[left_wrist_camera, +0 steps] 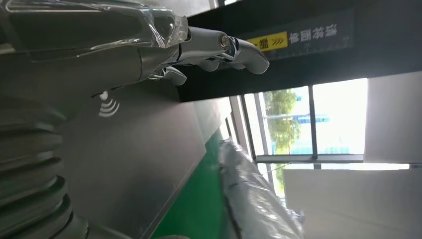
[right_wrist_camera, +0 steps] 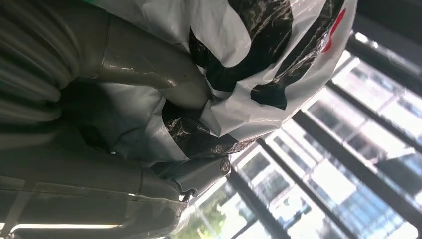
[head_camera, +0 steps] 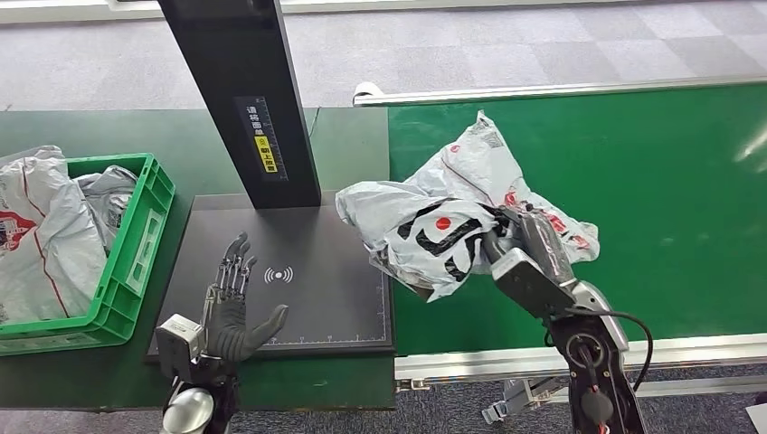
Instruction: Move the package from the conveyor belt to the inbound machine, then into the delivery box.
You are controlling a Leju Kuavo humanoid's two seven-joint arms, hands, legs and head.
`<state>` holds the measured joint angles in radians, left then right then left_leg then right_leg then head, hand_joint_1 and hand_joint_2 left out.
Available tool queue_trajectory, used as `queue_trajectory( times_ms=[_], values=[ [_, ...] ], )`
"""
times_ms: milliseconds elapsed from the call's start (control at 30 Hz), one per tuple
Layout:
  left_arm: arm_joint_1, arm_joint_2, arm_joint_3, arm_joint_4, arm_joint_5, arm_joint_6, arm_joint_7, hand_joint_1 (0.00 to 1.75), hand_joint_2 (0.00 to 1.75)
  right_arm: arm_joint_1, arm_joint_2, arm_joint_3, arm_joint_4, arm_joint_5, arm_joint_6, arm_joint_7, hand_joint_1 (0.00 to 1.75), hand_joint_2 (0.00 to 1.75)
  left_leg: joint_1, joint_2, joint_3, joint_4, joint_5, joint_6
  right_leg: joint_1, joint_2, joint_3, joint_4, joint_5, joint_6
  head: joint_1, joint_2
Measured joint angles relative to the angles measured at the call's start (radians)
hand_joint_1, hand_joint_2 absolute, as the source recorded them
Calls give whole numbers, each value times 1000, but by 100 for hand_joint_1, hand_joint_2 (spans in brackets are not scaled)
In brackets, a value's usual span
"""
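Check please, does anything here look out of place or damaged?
Nothing looks damaged. The package is crumpled and hangs from the right hand, partly over the scanner pad, mostly over the conveyor belt.

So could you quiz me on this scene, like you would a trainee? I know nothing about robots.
1. True or false: the right robot hand holds the package.
2. What lies under the open left robot hand? A) the conveyor belt B) the black scanner pad C) the green crate
3. Fill in: the green crate already holds ___.

Key: 1 true; 2 B; 3 other packages.
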<state>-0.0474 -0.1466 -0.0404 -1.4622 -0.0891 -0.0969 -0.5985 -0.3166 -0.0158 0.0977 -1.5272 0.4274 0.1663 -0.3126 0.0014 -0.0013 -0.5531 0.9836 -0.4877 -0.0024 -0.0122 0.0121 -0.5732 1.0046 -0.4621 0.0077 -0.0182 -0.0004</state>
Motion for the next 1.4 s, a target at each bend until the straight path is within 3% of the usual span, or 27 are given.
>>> queue_trajectory(
  times_ms=[200,367,733,1367,1400],
  values=[
    [-47,54,82,-1,-5,57,-3,0,175,-338,69,155,442,-8,34,19,175,175,2,2,2,0,2,-2,2,2,-1,0,2,-1,0,0],
    [-54,85,141,-11,-20,77,-4,0,175,-462,139,232,695,-39,34,6,175,175,3,-1,0,0,3,-3,3,0,-2,1,1,-1,0,0],
    [-92,109,197,-24,-59,85,18,0,175,-504,241,289,964,-99,63,7,175,175,3,-1,0,0,3,-3,3,0,-3,0,1,-1,0,0],
    [-135,114,210,-12,-79,66,26,0,175,-505,335,313,1057,-126,86,10,175,175,3,0,0,0,3,-3,3,0,-3,0,1,-1,0,0],
    [-137,114,210,-11,-79,66,26,0,175,-505,337,314,1058,-127,86,10,131,175,3,0,0,0,3,-3,3,0,-3,0,1,-1,0,0]
  ],
)
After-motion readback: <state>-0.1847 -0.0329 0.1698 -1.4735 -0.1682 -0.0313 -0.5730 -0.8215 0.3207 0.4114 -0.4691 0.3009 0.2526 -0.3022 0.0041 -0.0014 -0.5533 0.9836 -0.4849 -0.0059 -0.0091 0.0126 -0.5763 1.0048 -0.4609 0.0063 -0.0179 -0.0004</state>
